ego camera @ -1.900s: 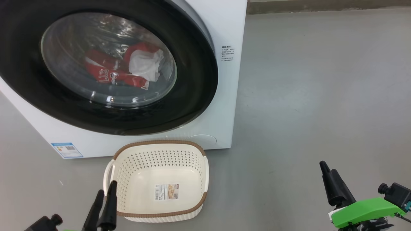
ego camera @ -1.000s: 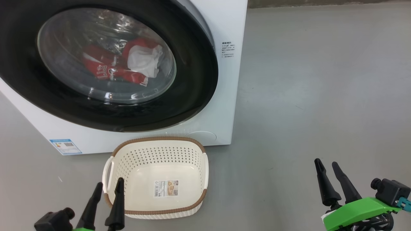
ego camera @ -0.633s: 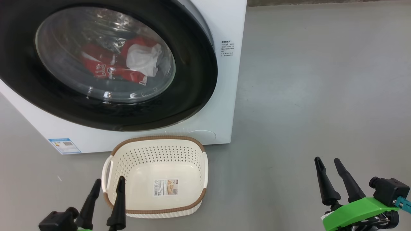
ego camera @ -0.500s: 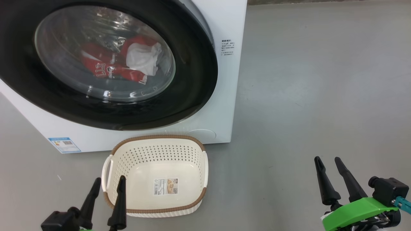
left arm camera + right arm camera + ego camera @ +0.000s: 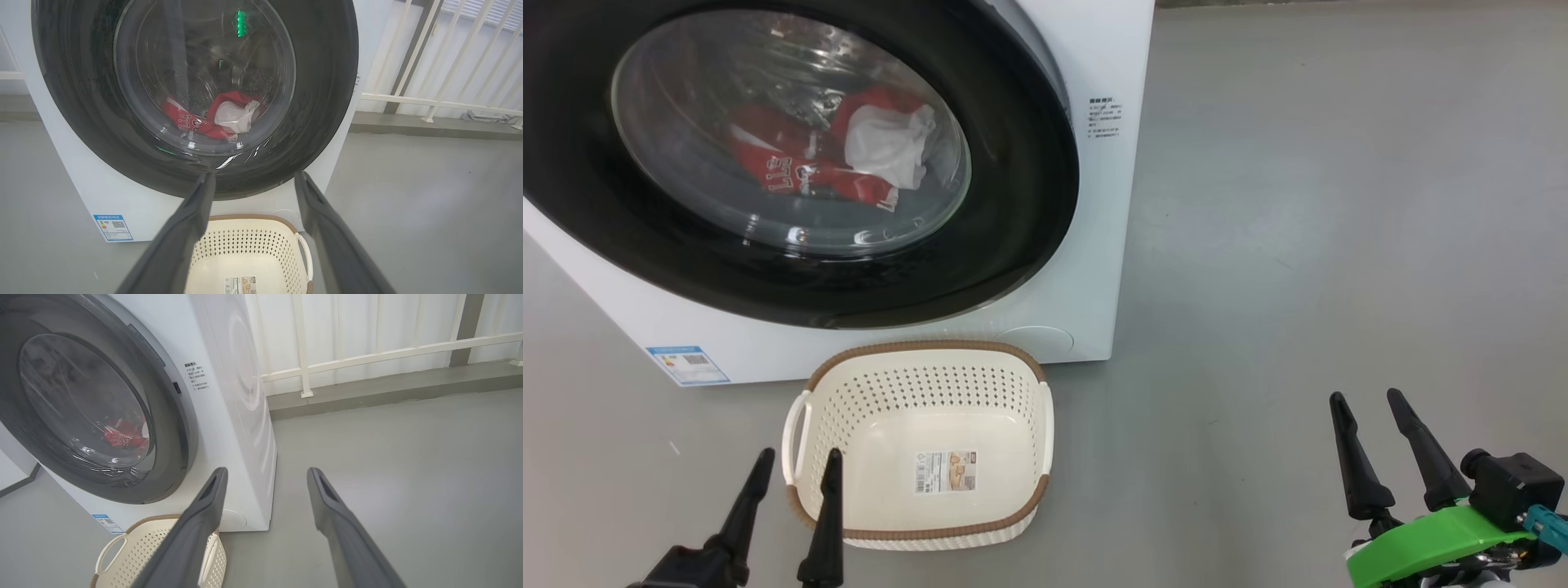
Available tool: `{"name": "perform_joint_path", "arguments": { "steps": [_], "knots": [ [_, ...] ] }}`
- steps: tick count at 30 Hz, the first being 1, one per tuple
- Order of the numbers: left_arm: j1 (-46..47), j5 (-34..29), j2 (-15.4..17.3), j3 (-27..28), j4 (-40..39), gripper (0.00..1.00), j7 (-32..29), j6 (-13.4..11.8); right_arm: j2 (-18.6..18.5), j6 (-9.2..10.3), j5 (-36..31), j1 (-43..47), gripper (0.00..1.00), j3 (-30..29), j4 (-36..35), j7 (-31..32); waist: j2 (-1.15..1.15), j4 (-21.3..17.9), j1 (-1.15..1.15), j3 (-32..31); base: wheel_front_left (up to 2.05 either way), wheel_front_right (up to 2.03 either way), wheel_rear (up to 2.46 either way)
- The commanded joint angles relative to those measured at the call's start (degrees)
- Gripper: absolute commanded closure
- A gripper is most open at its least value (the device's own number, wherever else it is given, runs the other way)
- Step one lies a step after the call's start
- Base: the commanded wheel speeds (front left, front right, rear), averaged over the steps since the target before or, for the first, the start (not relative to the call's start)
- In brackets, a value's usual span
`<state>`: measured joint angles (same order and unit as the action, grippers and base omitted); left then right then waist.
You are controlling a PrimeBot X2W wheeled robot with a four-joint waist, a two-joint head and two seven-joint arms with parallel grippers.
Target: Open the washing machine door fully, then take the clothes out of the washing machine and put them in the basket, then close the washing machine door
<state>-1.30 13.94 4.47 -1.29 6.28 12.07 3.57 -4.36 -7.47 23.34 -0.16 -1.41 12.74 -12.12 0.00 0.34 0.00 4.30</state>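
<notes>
The white washing machine (image 5: 1086,49) stands ahead on the left, its round black-rimmed door (image 5: 1013,204) shut. Behind the glass lie red jerseys (image 5: 784,167) and a white garment (image 5: 886,147); the left wrist view shows these clothes (image 5: 212,118) too. The cream basket (image 5: 1045,425) sits empty on the floor before the machine. My left gripper (image 5: 796,461) is open at the basket's near left corner. My right gripper (image 5: 1364,404) is open over bare floor at the right, far from the door (image 5: 171,416).
Grey floor (image 5: 1339,204) spreads to the right of the machine. A white railing (image 5: 367,355) and a low kerb run along the wall behind. A blue label sticker (image 5: 686,365) marks the machine's lower left front.
The left gripper has turned but stayed open, and so has the right gripper. The camera has shifted slightly, sliding the machine and basket up the picture.
</notes>
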Motion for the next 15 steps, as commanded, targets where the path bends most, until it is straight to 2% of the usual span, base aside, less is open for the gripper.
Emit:
{"name": "perform_joint_path", "arguments": {
  "steps": [1, 15],
  "knots": [
    [0.7, -2.2, 0.4, 2.2, -1.9, 0.0, 1.0, 0.3, -0.4, -0.02, -2.0, 0.0, 0.0, 0.6, -2.0, -1.0, 0.0, 0.0, 0.0, 0.0, 0.0, 0.0, 0.0],
    [-0.5, -8.7, -0.7, 4.8, -2.3, 0.0, 2.9, 1.7, 0.0, -0.02, -7.0, 1.9, 0.0, -0.9, -2.4, -2.9, 0.0, 0.2, 0.0, -0.4, 0.0, 0.0, 0.0]
  ]
}}
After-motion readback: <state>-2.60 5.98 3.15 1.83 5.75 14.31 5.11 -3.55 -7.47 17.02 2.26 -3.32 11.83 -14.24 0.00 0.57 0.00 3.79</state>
